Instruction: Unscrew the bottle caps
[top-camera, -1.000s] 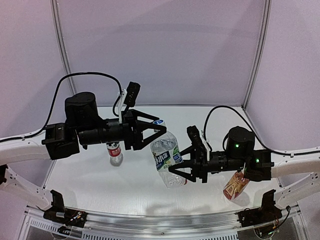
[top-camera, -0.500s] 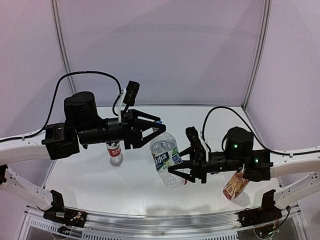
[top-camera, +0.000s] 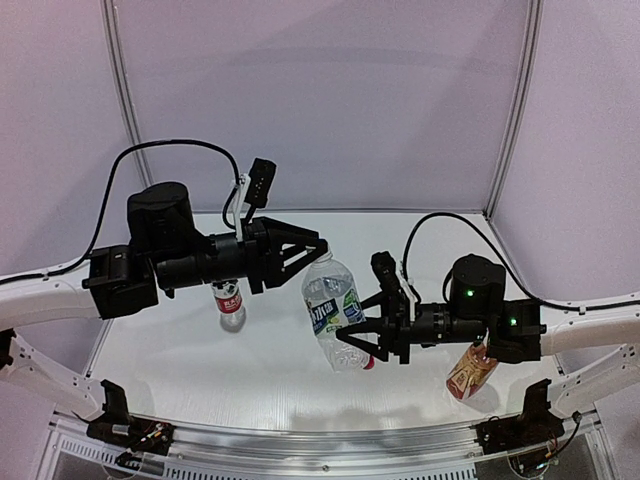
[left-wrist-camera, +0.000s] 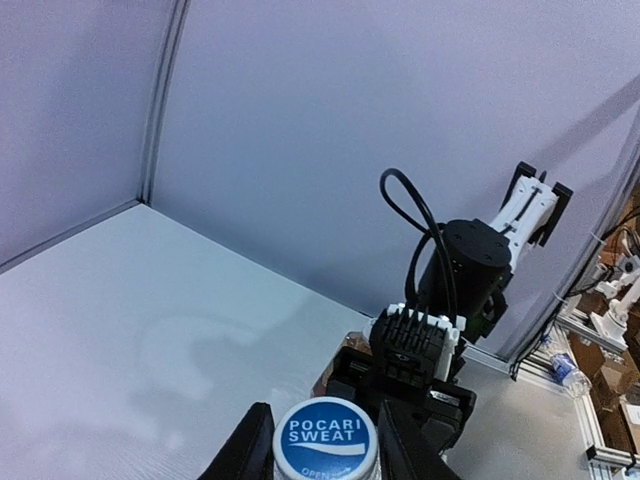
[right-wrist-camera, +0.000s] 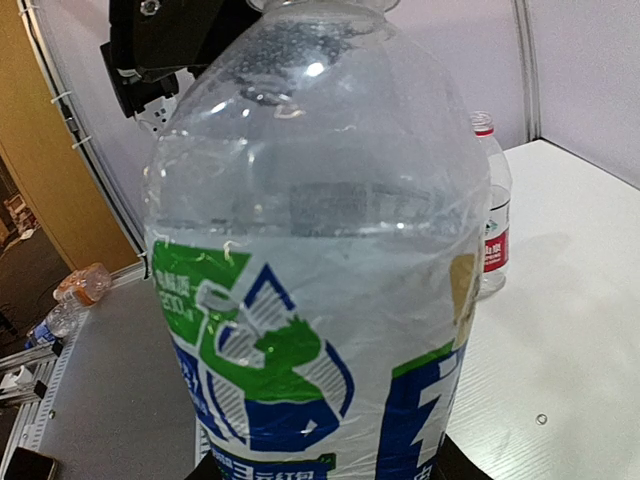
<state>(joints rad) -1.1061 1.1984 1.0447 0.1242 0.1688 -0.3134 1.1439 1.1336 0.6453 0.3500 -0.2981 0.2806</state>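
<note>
White table (top-camera: 200, 350), lilac walls — right end effector (top-camera: 362, 345) grips the green-label bottle (top-camera: 330, 310) near its base, tilted, clear of the table. Left end effector (top-camera: 318, 248) narrow, fingers pinching the blue-white cap (left-wrist-camera: 325, 440) on that bottle — red-label bottle (top-camera: 229, 303) stands under the left arm.

Left hand (top-camera: 318, 248) narrower than a second ago, snug on the blue-and-white cap (left-wrist-camera: 325, 440).

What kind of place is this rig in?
Likely a robotics lab test cell. A white table is boxed in by plain panel walls, aluminium framing runs along its near edge, and workshop clutter shows past the wall in the left wrist view.
</note>
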